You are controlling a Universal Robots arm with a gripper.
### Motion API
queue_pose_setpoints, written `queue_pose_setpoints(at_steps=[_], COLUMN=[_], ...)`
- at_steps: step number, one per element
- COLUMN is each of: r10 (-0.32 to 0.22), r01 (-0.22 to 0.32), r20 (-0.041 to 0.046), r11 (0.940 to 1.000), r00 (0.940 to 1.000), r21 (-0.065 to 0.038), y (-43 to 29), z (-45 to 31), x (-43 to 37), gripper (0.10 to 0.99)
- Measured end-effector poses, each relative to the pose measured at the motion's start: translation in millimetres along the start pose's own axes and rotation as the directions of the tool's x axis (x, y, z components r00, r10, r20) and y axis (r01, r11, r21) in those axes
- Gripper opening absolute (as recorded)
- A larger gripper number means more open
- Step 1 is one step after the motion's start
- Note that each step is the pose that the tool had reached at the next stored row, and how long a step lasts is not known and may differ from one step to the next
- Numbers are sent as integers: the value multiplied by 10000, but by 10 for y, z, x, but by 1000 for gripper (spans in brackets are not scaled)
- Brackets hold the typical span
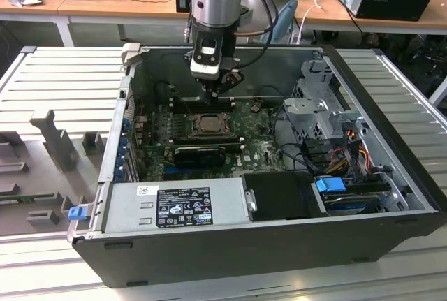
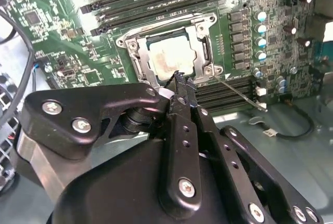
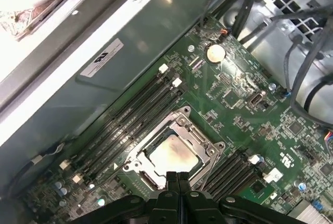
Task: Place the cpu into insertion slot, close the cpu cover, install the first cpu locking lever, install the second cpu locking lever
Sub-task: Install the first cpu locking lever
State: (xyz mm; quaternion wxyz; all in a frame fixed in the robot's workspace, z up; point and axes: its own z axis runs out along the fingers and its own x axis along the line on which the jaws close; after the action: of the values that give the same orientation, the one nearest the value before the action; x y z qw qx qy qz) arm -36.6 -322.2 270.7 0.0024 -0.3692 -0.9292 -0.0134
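The cpu (image 2: 170,57) lies flat in the insertion slot (image 3: 139,178) on the green motherboard, its pale metal top showing through the window of the cpu cover (image 2: 200,39). The cover lies down over it. In the first wrist view the cpu (image 3: 173,155) sits just beyond my fingertips. My gripper (image 2: 179,78) hovers at the socket's edge, its fingers pressed together with nothing visible between them. A thin metal locking lever (image 2: 239,93) sticks out slantwise from the socket's corner, over the memory slots. In the exterior view the gripper (image 1: 218,95) hangs just above the socket (image 1: 207,123).
Long black memory slots (image 3: 130,115) flank the socket on both sides. A black graphics card (image 1: 199,153) lies near it. The case walls (image 1: 230,245), a power supply (image 1: 178,207) and a drive cage with cables (image 1: 328,123) ring the board.
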Motion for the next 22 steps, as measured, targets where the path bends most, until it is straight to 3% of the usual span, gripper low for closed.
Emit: queue_pose_setpoints(at_steps=[3,6,11,12,13,17,19,21,22], r10=[-852,-1678,-2985,-3113,-3387,-4009,-4491,-4780,-5030], r01=[852,1678,2985,3114,3388,4009,4492,4781,5031], r20=[-20,-41,-76,-79,-87,-105,-120,-128,-131], r11=[9964,9858,9544,9503,9409,9161,8934,8783,8642], r00=[9964,9858,9544,9503,9408,9161,8934,8783,8642], r21=[11,20,31,32,33,36,39,39,38], y=[0,0,0,0,0,0,0,0,0], z=[3,4,6,6,6,6,6,7,7], x=[0,0,0,0,0,0,0,0,0], gripper=[106,106,106,106,106,106,106,106,106])
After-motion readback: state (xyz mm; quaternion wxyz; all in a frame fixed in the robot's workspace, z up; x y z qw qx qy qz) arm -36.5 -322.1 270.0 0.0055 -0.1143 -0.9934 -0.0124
